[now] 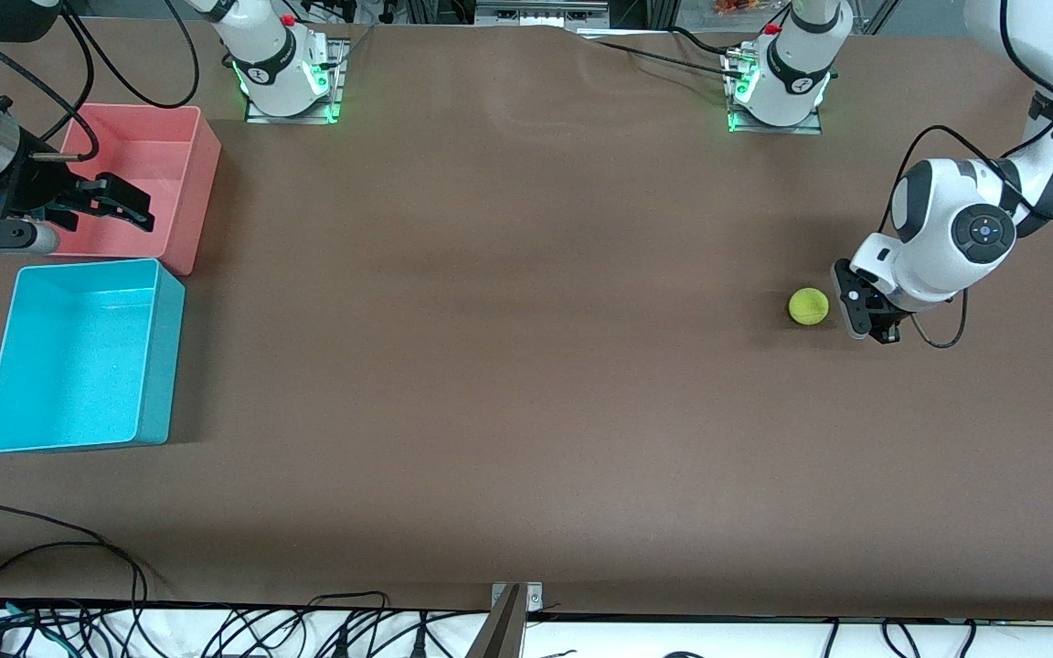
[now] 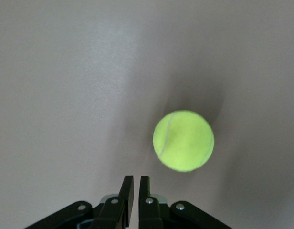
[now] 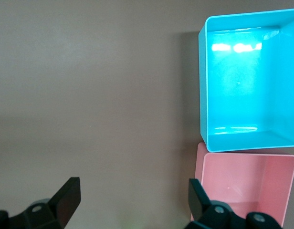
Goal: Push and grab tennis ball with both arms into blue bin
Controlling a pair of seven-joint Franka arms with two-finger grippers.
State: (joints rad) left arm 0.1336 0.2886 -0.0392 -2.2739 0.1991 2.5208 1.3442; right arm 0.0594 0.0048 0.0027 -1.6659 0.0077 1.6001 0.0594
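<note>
The tennis ball [image 1: 808,306] lies on the brown table toward the left arm's end. My left gripper [image 1: 861,315] is a little above the table right beside the ball, on the side away from the bins, with its fingers shut and empty. In the left wrist view the ball [image 2: 183,140] sits just ahead of the gripper [image 2: 136,177] and a little to one side, apart from the fingertips. The blue bin [image 1: 69,366] stands empty at the right arm's end. My right gripper [image 1: 124,206] hangs open and empty over the pink bin; in its wrist view [image 3: 132,185] the blue bin [image 3: 242,81] shows.
The pink-red bin [image 1: 156,151] stands against the blue bin, farther from the front camera, and also shows in the right wrist view [image 3: 247,181]. A wide stretch of brown table lies between the ball and the bins. Cables [image 1: 51,548] trail along the table's near edge.
</note>
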